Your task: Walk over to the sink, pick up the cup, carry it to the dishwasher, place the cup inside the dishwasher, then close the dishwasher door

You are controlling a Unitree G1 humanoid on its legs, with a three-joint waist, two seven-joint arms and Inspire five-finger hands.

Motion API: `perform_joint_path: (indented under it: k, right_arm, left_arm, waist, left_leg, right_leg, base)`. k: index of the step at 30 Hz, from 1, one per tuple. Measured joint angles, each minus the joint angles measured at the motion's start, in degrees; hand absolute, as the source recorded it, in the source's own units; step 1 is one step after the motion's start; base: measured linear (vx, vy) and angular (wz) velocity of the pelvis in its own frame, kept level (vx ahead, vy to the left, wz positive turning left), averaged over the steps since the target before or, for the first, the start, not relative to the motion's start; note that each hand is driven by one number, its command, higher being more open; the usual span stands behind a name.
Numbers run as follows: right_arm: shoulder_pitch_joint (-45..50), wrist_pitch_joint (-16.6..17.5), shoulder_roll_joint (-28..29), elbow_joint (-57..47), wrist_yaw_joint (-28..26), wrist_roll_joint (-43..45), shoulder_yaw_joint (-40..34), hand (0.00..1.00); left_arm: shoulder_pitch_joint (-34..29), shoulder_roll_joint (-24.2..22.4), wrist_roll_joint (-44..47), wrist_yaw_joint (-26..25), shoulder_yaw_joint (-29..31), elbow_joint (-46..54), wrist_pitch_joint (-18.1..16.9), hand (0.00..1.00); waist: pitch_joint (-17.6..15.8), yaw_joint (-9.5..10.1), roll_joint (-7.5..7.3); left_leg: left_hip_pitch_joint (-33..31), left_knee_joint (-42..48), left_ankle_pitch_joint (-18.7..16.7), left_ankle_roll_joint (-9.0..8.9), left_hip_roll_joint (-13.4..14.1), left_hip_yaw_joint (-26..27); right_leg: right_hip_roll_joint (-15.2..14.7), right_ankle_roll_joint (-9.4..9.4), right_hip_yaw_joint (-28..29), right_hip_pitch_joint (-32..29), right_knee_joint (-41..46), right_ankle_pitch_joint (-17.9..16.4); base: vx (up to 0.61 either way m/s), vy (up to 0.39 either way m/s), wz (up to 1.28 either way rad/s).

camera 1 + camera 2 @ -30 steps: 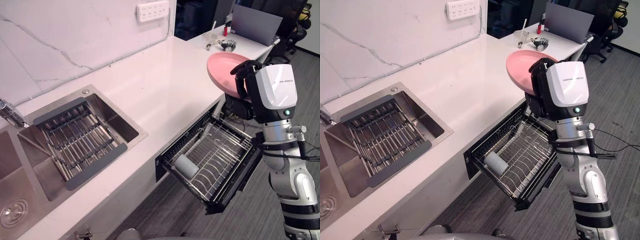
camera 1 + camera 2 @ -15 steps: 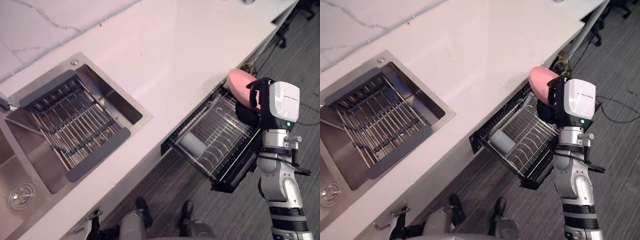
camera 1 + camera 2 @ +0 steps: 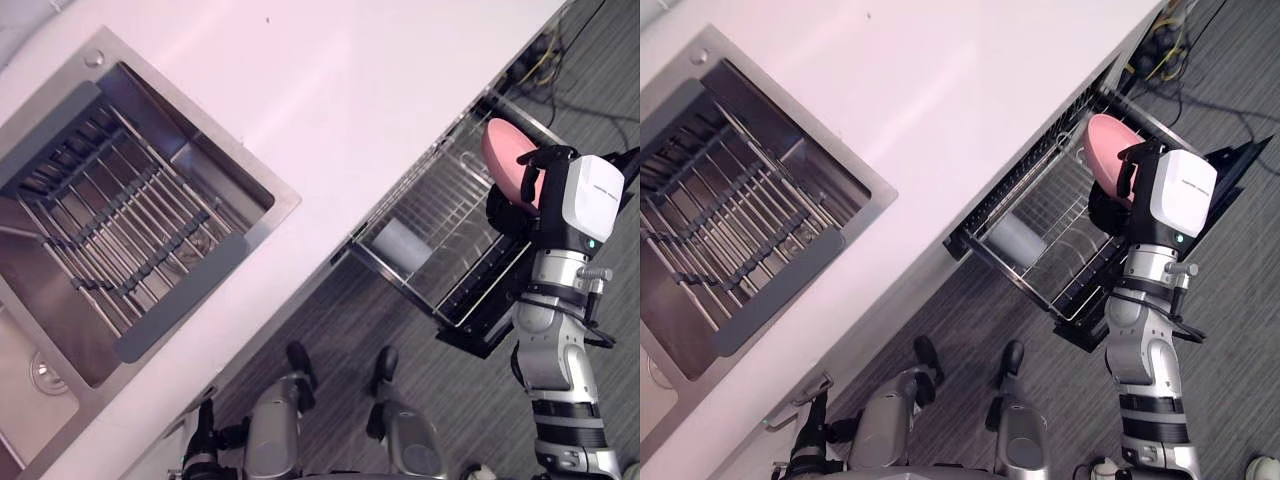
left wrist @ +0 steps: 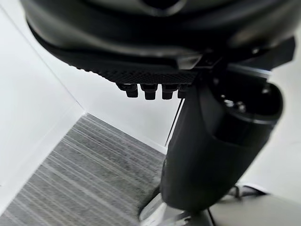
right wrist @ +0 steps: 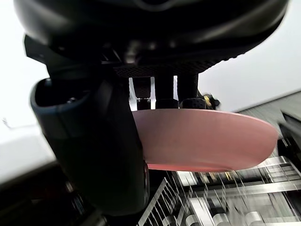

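Note:
A pale cup [image 3: 400,243] lies on its side in the pulled-out wire rack [image 3: 470,290] of the dishwasher, under the counter edge. My right hand [image 3: 520,190] is shut on a pink plate [image 3: 505,160], holding it tilted on edge over the rack's far end, to the right of the cup. In the right wrist view the fingers [image 5: 164,94] reach over the plate's rim [image 5: 202,136] with the thumb [image 5: 94,141] on the near side, and rack wires show below. My left hand [image 4: 221,141] hangs at my side over grey carpet, fingers relaxed and holding nothing.
The steel sink [image 3: 255,190] with a grey-framed drying rack [image 3: 130,230] is set in the white counter [image 3: 350,90] at left. The dishwasher's dark open door [image 3: 1235,165] juts over the striped carpet. A white wall stands beside my left hand.
The camera has tipped down, so the whole picture has shifted. My right hand has brought the pink plate down from counter height to just above the rack's far end. The cup has not moved.

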State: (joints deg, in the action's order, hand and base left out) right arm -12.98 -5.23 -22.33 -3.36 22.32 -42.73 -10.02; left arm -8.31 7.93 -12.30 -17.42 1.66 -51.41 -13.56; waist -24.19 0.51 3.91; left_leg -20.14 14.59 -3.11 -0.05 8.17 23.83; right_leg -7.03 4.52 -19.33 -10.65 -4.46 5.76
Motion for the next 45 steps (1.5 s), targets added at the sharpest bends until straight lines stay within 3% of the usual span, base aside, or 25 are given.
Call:
perform_joint_path:
  k: [11, 12, 22, 29, 34, 39, 41, 45]
  right_arm:
    - [-7.8, -0.2, -3.4, 21.1, 0.7, 7.7, 0.9, 0.00]
    - [-8.7, -0.2, -3.9, 22.7, 1.0, 8.3, 1.2, 1.00]
    - [-11.6, 0.9, -5.0, 29.8, 4.4, 16.5, 1.9, 1.00]
    - [-5.7, 1.8, -3.4, 22.1, -3.1, 25.8, 0.9, 1.00]
    - [1.0, 5.6, 1.4, 15.1, -7.4, 28.1, -2.0, 1.00]
    - [6.2, 9.4, 5.6, 8.3, -8.0, 29.8, -7.7, 1.00]
    - [7.2, 10.1, 6.4, 7.3, -5.2, 32.3, -12.0, 1.00]
    - [6.9, 10.0, 6.9, 8.0, 0.5, 39.2, -19.9, 1.00]
  left_arm:
    - [2.1, 1.3, 0.0, 1.6, -5.0, 2.1, 2.0, 1.00]
    - [2.4, 1.5, 0.0, 1.6, -5.6, 2.2, 2.1, 1.00]
    - [2.9, 1.5, 0.0, 1.8, -6.8, 4.4, 2.9, 1.00]
    - [2.7, 0.5, 2.4, 2.6, -6.5, 6.6, 3.3, 1.00]
    - [0.8, -0.1, 2.8, 2.9, -4.3, 5.6, 4.6, 1.00]
    - [-1.6, -0.1, 2.8, 2.8, -1.4, 3.1, 4.6, 1.00]
    - [-2.6, 0.0, 2.2, 2.5, -0.2, 1.6, 4.3, 1.00]
    - [-4.1, -0.1, 2.1, 2.3, 0.8, 0.8, 4.2, 1.00]
  waist:
    - [-2.2, 0.31, 2.29]
    - [-2.3, 0.35, 2.64]
    - [-2.5, 1.06, 3.61]
    - [-2.0, 1.05, 3.69]
    - [0.7, -0.02, 2.27]
    - [4.8, -0.74, -0.97]
    - [6.7, -1.25, -2.31]
    - [7.7, -3.07, -2.84]
  left_leg:
    - [-0.7, -6.1, 4.0, 0.47, -3.2, -3.6]
    - [-0.7, -6.5, 4.3, 0.50, -3.4, -3.8]
    - [1.3, -9.9, 7.2, 0.77, -4.3, -5.9]
    - [5.6, -13.6, 8.9, 0.53, -4.7, -5.7]
    - [8.0, -14.7, 9.1, 0.36, -4.7, -5.4]
    - [11.2, -16.0, 8.9, 0.10, -4.7, -3.7]
    - [12.5, -16.4, 8.6, -0.39, -4.7, -2.9]
    - [13.5, -16.5, 8.6, -0.40, -4.7, -1.6]
  right_leg:
    - [-1.3, 0.17, -1.1, -2.3, -0.1, 0.6]
    - [-1.4, 0.17, -1.4, -2.3, -0.1, 0.8]
    - [-2.1, 0.02, -2.5, -1.0, -0.3, 1.7]
    - [-2.0, 0.12, -2.5, 1.6, -0.4, 1.7]
    - [-1.9, 0.43, -2.3, 3.4, -0.4, 1.4]
    - [-1.8, 0.60, -0.8, 5.2, -0.4, 1.1]
    - [-1.8, 0.75, 0.0, 5.8, -0.4, 0.8]
    - [-1.9, 0.84, 1.2, 6.1, -0.4, 0.9]
  base:
    - [-0.01, 0.011, 0.07]
    - [-0.04, 0.021, 0.13]
    - [-0.05, 0.032, 0.07]
    - [-0.02, 0.026, 0.00]
    - [0.04, 0.023, -0.03]
    - [0.02, 0.028, -0.16]
    - [-0.01, 0.033, -0.16]
    - [-0.01, 0.021, -0.16]
